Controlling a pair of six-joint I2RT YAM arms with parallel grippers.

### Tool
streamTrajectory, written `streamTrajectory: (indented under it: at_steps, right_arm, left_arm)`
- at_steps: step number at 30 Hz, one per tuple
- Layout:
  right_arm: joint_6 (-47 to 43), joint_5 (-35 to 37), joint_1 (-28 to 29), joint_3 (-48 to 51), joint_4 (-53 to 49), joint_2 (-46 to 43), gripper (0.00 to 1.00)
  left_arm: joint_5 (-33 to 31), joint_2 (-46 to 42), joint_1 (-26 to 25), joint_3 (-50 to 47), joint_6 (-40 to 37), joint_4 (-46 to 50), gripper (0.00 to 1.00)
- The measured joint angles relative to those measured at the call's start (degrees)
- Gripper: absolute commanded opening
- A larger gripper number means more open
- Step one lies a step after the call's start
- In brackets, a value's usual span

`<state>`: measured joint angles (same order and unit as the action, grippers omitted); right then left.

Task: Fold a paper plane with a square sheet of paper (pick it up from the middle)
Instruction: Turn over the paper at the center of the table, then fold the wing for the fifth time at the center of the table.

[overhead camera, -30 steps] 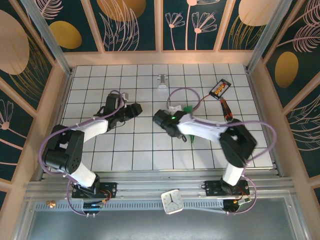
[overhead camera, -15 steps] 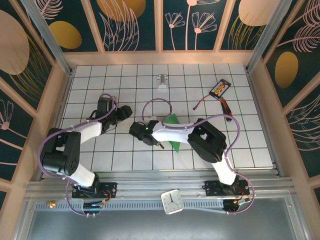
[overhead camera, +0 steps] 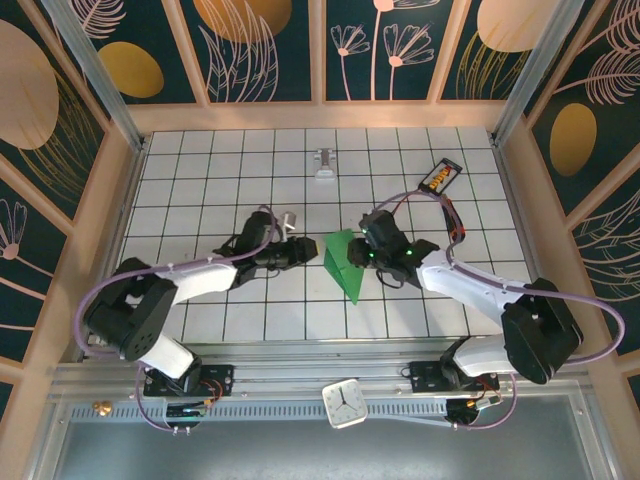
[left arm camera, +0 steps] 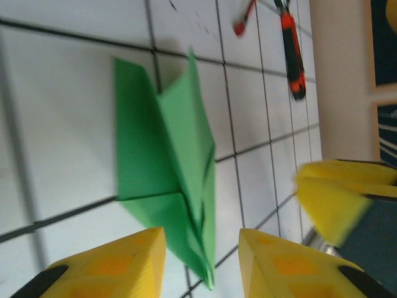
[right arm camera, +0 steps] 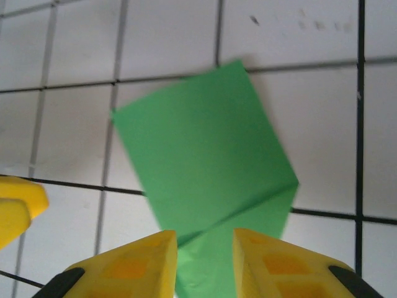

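The square sheet of paper is folded into a bright green pointed paper plane [overhead camera: 343, 262] that lies on the white grid table [overhead camera: 200, 180], its tip toward the near edge. My left gripper [overhead camera: 303, 250] is just left of it and open. In the left wrist view the plane [left arm camera: 164, 161] shows a raised centre fold, and its tip reaches between that gripper's [left arm camera: 201, 233] yellow fingers [left arm camera: 118, 270]. My right gripper [overhead camera: 364, 252] is at the plane's right side and open. In the right wrist view the green paper [right arm camera: 205, 155] runs under the gap of this gripper [right arm camera: 205, 233].
A red-handled screwdriver [overhead camera: 452, 220] lies at the right, also in the left wrist view [left arm camera: 291, 56]. An orange and black device [overhead camera: 440, 177] sits behind it. A small grey part [overhead camera: 324, 165] is at the back centre. Wooden walls ring the table.
The right arm swung from left of centre to the plane's right side and its jaws opened. The left gripper moved right up to the plane and its jaws narrowed. The plane now lies uncovered.
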<state>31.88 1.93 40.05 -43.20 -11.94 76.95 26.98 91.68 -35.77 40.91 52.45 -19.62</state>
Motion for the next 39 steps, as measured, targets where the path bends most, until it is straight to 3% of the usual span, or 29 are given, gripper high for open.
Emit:
streamTrajectory:
  at_steps: [5,10,14,20,25,33,39]
  right_arm:
    - [0.0,-3.6,-2.3,4.1,2.0,0.1,0.3]
    - [0.0,-4.9,-2.6,4.5,5.0,0.0,0.3]
    - [-0.2,-6.0,-2.9,6.0,6.3,-0.2,0.3]
    - [-0.2,-10.2,-3.0,7.4,10.2,-0.7,0.3]
    - [0.2,-12.6,-2.8,6.8,15.4,2.2,0.27]
    - [2.0,-12.7,-5.8,5.9,17.6,5.8,0.35]
    - [2.1,-13.8,-13.4,6.7,17.7,4.9,0.36]
  left_arm:
    - [2.4,10.8,-1.2,7.2,0.6,-1.1,0.25]
    - [2.7,15.8,-0.4,13.3,-3.0,3.5,0.16]
    - [3.0,18.0,2.6,16.2,-7.6,8.1,0.16]
    - [2.6,21.8,7.6,20.2,-14.0,14.4,0.24]
    - [0.9,20.9,10.0,21.0,-16.7,16.7,0.34]
    - [-0.1,9.6,8.9,12.9,-14.7,14.9,0.37]
    - [0.9,5.1,-1.1,8.8,-9.2,11.0,0.2]
